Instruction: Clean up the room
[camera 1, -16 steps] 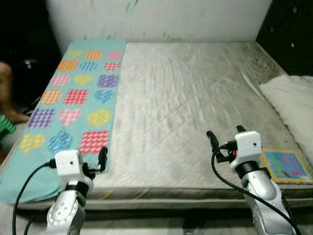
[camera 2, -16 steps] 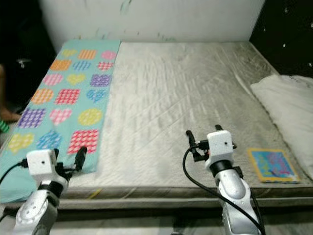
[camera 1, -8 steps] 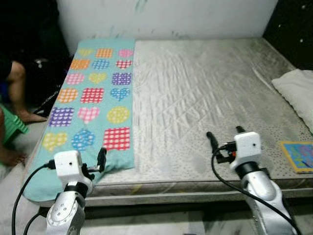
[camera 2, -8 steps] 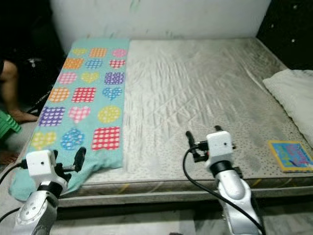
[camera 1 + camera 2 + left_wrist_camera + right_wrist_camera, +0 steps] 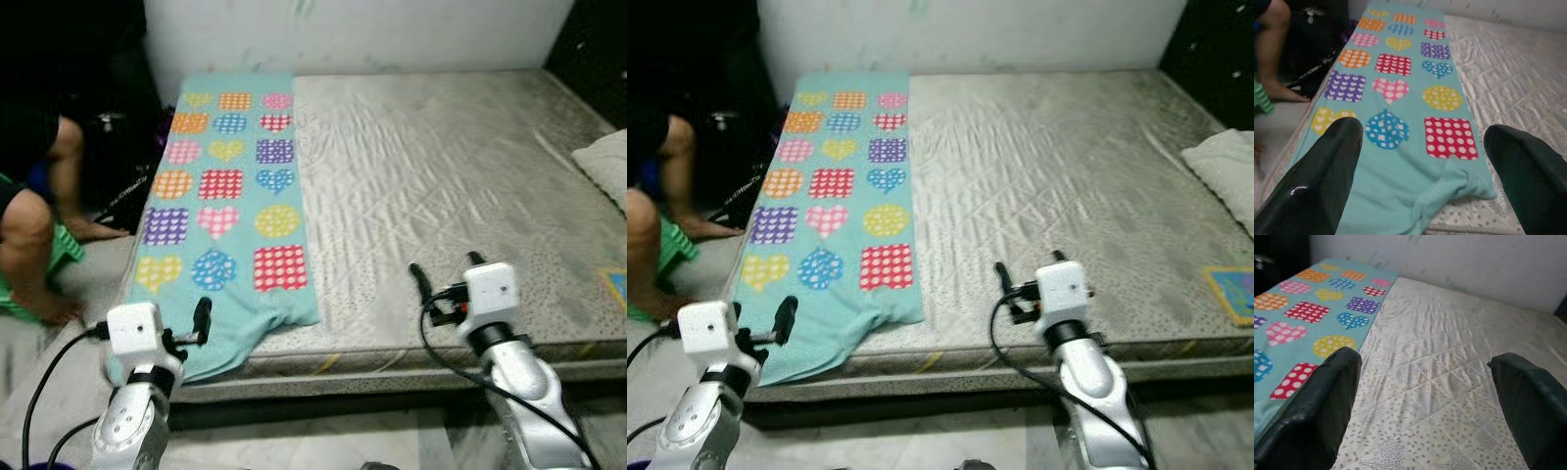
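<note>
As the camera has swung left since a sec ago, the teal blanket [image 5: 230,196] along the bed's [image 5: 460,176] left edge now sits more central, its near end drooping over the front-left corner. Left pincer [image 5: 196,328] and right pincer [image 5: 443,279] hover open, empty, near the front edge. Prob. lining up on blanket.

Person's bare legs [image 5: 34,235] beside bed [image 5: 470,196]
</note>
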